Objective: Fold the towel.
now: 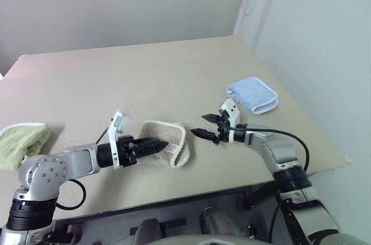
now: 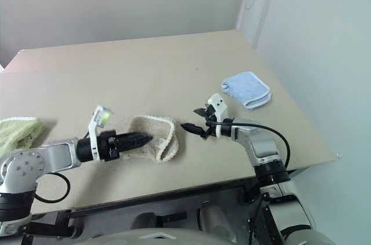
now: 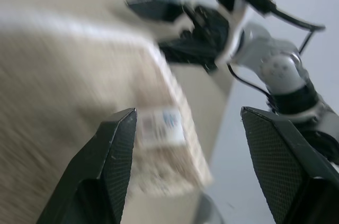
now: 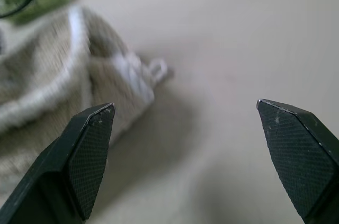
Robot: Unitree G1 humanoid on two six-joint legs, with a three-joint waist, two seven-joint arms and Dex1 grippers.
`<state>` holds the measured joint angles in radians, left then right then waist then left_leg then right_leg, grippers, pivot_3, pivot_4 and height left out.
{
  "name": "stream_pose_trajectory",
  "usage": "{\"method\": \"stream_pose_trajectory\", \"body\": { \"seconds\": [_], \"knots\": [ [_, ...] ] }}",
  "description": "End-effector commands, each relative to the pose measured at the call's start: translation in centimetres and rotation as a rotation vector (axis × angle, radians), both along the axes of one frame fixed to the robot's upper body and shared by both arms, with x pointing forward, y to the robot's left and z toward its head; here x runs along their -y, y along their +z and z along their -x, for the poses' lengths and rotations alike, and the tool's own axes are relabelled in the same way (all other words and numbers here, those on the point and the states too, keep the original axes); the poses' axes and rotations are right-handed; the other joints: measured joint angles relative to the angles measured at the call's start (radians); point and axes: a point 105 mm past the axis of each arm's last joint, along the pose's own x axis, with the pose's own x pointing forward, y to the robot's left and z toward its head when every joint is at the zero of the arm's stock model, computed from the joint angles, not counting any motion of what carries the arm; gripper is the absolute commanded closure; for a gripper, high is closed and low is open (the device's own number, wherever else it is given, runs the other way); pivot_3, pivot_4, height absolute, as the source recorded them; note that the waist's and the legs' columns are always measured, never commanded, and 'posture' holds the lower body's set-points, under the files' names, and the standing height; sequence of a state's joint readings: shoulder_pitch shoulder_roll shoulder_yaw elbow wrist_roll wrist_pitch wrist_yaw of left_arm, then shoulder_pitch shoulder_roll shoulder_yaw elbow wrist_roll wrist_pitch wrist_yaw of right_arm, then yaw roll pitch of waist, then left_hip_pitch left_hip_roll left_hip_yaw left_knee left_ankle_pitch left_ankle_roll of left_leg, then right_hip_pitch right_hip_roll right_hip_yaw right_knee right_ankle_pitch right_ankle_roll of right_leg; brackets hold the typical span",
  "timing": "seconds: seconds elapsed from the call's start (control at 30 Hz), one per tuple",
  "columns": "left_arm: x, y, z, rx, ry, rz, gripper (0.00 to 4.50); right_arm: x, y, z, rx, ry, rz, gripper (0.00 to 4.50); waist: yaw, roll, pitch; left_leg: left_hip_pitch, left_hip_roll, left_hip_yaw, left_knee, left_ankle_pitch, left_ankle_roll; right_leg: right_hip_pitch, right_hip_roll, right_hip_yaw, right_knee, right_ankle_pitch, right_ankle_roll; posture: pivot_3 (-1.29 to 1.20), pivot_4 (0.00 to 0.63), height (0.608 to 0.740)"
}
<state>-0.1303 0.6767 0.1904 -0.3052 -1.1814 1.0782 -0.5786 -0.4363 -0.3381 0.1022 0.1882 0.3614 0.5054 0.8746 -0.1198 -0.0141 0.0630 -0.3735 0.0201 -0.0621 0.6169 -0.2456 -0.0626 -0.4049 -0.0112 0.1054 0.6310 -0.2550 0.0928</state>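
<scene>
From my head camera the towel (image 1: 168, 142) lies bunched near the tabletop's (image 1: 145, 77) front edge between my left tool (image 1: 155, 146) and right tool (image 1: 204, 125), while both wrist cameras show each tool's jaws spread empty, so I should square edges before pressing flat.

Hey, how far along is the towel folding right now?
Mostly done, it seems: the towel lies in a compact folded bundle on the table. Nothing is in hand; the left gripper and right gripper both have open jaws, empty. Left: maybe tidying the edges.
</scene>
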Motion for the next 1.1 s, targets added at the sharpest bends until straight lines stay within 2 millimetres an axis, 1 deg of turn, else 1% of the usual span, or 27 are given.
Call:
{"method": "stream_pose_trajectory", "body": {
  "seconds": [0.03,0.07,0.17,0.27,0.33,0.43,0.5,0.6,0.7,0.77,0.87,1.1],
  "knots": [
    [-0.7,1.5,-0.8,0.187,-0.007,-0.042,1.18,-0.1,3.2,-0.1,0.065,0.024,-0.101,0.00,0.000,0.000,0.000,0.000,0.000,0.000,0.000,0.000,0.000,0.000,0.000,0.000,0.000,0.000,0.000,0.00,0.000,0.740],
    [-0.7,1.4,-0.9,0.212,-0.023,-0.052,1.18,0.0,3.5,0.0,0.062,0.029,-0.118,0.00,0.000,0.000,0.000,0.000,0.000,0.000,0.000,0.000,0.000,0.000,0.000,0.000,0.000,0.000,0.000,0.00,0.000,0.740],
    [-0.2,0.6,-0.2,0.263,-0.161,-0.132,1.18,0.5,4.2,0.2,0.054,0.035,-0.160,0.00,-0.001,0.000,0.000,0.000,0.000,0.000,0.000,0.000,0.000,0.000,0.000,0.000,0.000,0.000,0.000,0.00,0.000,0.740],
    [0.4,0.3,-0.1,0.328,-0.266,-0.167,1.18,0.8,4.1,0.1,0.050,0.028,-0.149,0.00,-0.001,0.000,0.000,0.000,0.000,0.000,0.000,0.000,0.000,0.000,0.000,0.000,-0.001,0.000,0.000,0.00,0.000,0.740],
    [0.9,-0.3,-0.2,0.374,-0.378,-0.229,1.18,0.9,3.9,0.0,0.050,0.023,-0.137,0.00,0.002,0.000,0.000,0.000,0.000,0.000,0.000,0.000,0.000,0.000,0.000,0.000,0.000,0.000,0.000,0.00,0.000,0.740],
    [1.3,-0.6,-0.9,0.409,-0.449,-0.253,1.18,1.0,3.8,0.0,0.049,0.016,-0.132,0.00,0.002,0.000,0.000,0.000,0.000,0.000,0.001,0.000,0.000,0.000,0.000,0.000,0.000,0.000,0.000,0.00,0.000,0.740],
    [1.8,-1.0,-2.0,0.438,-0.483,-0.265,1.18,1.2,3.7,0.0,0.051,0.007,-0.123,0.00,0.001,0.000,0.000,0.000,0.000,0.000,0.001,0.000,0.000,0.000,0.000,0.000,0.000,0.000,0.000,0.00,0.000,0.740],
    [1.9,-2.6,-2.9,0.482,-0.573,-0.350,1.18,1.5,3.5,0.4,0.048,0.002,-0.110,0.00,0.001,0.000,0.000,-0.001,0.000,0.000,0.001,0.000,0.000,0.000,0.000,0.000,0.000,0.000,0.000,0.00,0.000,0.740],
    [2.1,-3.7,-3.5,0.534,-0.609,-0.380,1.18,1.9,3.1,0.8,0.039,-0.005,-0.091,0.00,0.002,0.000,0.000,-0.001,0.000,0.000,0.000,0.000,0.000,0.000,0.000,0.000,0.000,0.000,0.001,0.00,0.000,0.740],
    [2.4,-4.0,-3.2,0.534,-0.637,-0.345,1.18,2.1,3.1,1.0,0.034,-0.006,-0.089,0.00,0.003,0.000,0.000,-0.001,0.000,0.000,0.000,0.000,0.000,0.000,0.000,0.000,0.000,0.000,0.001,0.00,0.000,0.740],
    [2.8,-4.3,-3.3,0.571,-0.631,-0.317,1.18,2.3,3.2,1.2,0.033,-0.011,-0.080,0.00,0.010,0.000,0.000,-0.001,0.000,0.000,0.001,0.000,0.001,0.000,0.000,0.000,0.000,0.000,0.001,0.00,0.000,0.740],
    [2.9,-7.5,-2.5,0.623,-0.652,-0.339,1.18,3.1,3.5,1.2,0.039,-0.021,-0.051,0.00,0.026,0.000,0.000,-0.001,0.000,0.000,0.006,0.000,0.001,0.002,0.000,0.000,0.003,0.000,0.001,0.00,0.000,0.740]
  ]
}}
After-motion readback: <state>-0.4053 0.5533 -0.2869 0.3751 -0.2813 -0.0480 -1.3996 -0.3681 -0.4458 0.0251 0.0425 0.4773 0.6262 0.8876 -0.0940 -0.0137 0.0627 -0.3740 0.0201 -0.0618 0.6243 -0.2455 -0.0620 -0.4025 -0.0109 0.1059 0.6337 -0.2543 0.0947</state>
